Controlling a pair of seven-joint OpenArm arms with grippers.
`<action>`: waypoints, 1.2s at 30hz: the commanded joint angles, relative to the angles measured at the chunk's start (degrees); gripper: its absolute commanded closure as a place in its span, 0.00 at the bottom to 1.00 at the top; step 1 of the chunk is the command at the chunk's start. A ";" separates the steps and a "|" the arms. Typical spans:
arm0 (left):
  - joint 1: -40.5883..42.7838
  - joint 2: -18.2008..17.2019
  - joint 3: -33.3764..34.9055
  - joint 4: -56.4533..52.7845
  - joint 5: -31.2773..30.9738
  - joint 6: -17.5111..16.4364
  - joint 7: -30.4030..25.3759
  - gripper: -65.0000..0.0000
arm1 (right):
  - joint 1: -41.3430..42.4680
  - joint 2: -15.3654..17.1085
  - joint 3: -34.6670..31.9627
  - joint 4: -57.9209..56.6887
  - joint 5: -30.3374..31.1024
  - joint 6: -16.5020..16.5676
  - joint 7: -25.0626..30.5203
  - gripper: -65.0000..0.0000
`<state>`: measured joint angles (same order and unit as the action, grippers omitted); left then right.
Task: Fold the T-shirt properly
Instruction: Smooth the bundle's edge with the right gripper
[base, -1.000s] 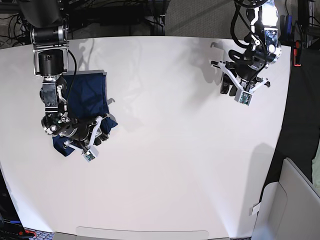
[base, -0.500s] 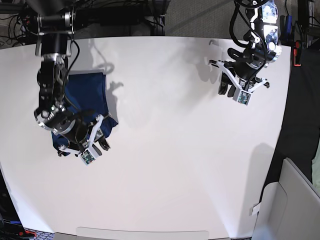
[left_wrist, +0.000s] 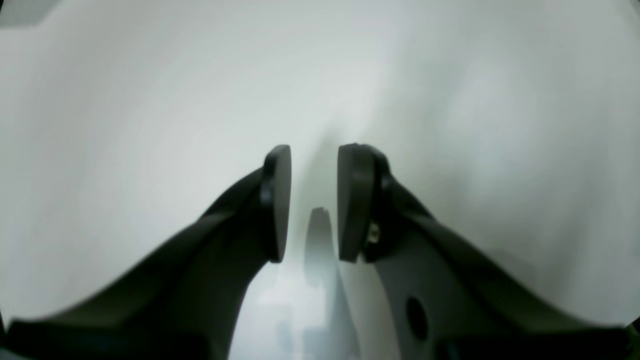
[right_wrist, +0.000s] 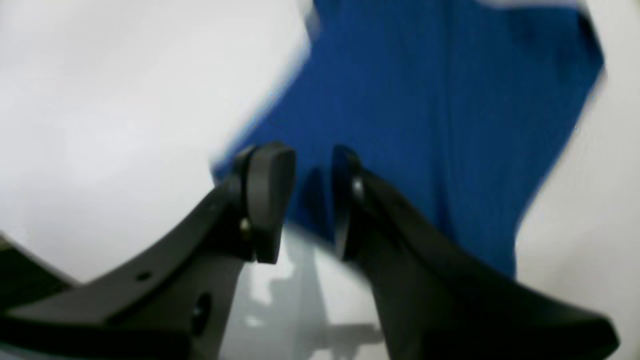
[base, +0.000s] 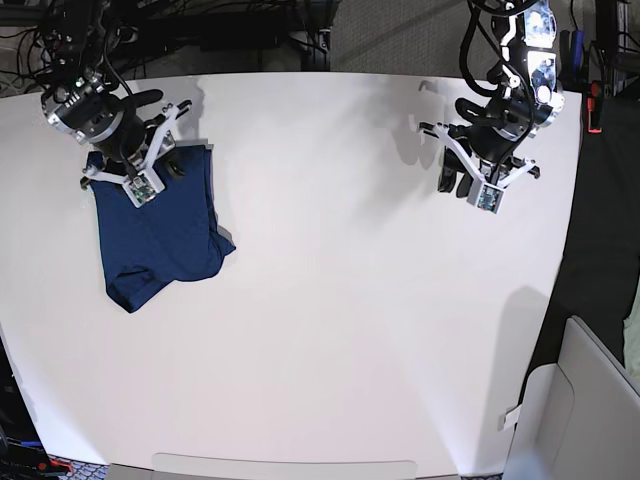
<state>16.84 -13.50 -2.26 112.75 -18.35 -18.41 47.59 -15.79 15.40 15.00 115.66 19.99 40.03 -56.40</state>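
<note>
Right arm: I see it at the far left corner of the desk (base: 330, 300) in the base view, wrist bent down over the top edge of the T-shirt (base: 160, 235).
Right gripper (base: 163, 170): its fingers (right_wrist: 267, 200) stand a narrow gap apart with nothing between them; in the right wrist view I see blue cloth and white desk through the gap.
Left arm: I see it reaching in from the far right corner in the base view, wrist angled down over bare desk, well apart from the shirt.
Left gripper (base: 450, 180): fingers (left_wrist: 277, 200) narrowly parted, nothing held; only white desk shows between them in the left wrist view.
T-shirt: lying folded into a compact dark blue bundle on the left side of the desk, its lower corner pointing toward the near edge, a small flap sticking out on its right side.
Contact: the right fingers are held above the cloth, not touching it; the wrist picture is blurred.
</note>
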 joint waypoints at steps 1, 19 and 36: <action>-0.27 -0.35 -0.16 0.79 -0.24 0.00 -1.22 0.78 | 0.19 1.00 1.30 0.96 1.07 -0.03 1.41 0.73; -0.36 -0.26 -0.16 0.70 -0.33 0.00 -1.13 0.78 | 16.89 -1.29 5.00 -34.82 0.80 -0.03 3.08 0.73; -0.45 -0.26 -0.16 0.79 -0.33 0.00 -1.13 0.78 | 29.11 -1.29 4.64 -45.37 1.24 -0.03 8.45 0.73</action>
<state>16.80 -13.32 -2.26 112.60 -18.37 -18.44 47.79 12.99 13.39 19.68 70.06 23.94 41.08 -45.43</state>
